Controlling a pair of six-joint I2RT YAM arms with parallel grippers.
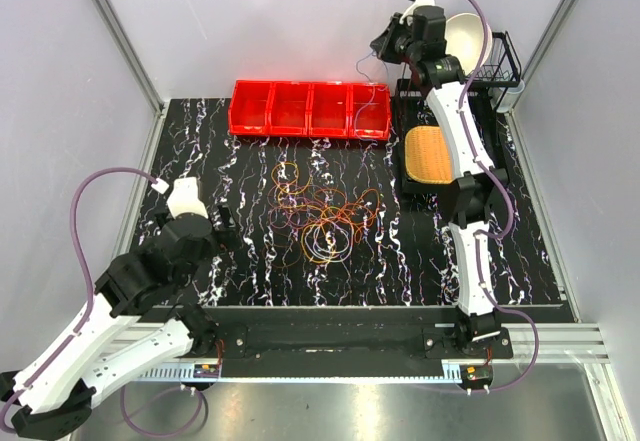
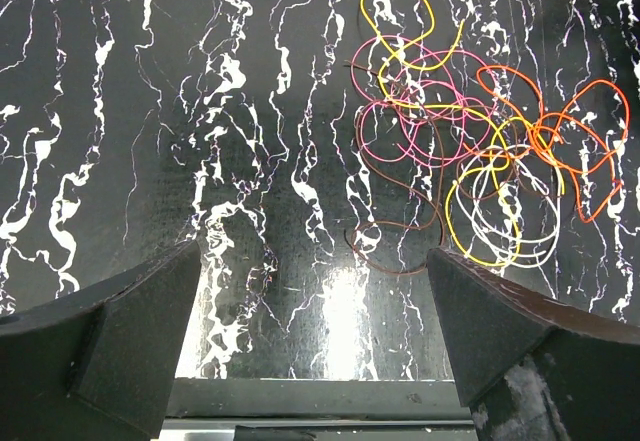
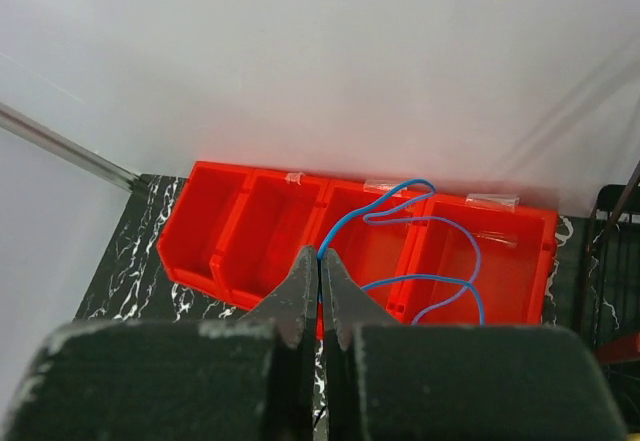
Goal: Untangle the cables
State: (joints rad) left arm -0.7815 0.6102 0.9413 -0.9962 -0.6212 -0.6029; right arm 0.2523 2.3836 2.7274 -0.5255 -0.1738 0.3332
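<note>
A tangle of thin cables (image 1: 318, 213) in orange, yellow, pink, brown and whitish loops lies mid-table. In the left wrist view the tangle (image 2: 470, 151) is ahead and to the right. My left gripper (image 1: 226, 221) is open and empty, high over the marbled surface left of the tangle, with its jaws wide apart (image 2: 315, 321). My right gripper (image 1: 385, 46) is raised high at the back. It is shut (image 3: 322, 259) on one end of a blue cable (image 3: 421, 276). That cable (image 1: 366, 99) hangs in curls over the right compartments of the red bins (image 3: 250, 231).
The row of red bins (image 1: 290, 109) stands at the back of the black marbled table. A black wire rack with a white bowl (image 1: 470, 36) is at the back right. A yellow woven pad (image 1: 430, 154) lies on a black tray beside the right arm.
</note>
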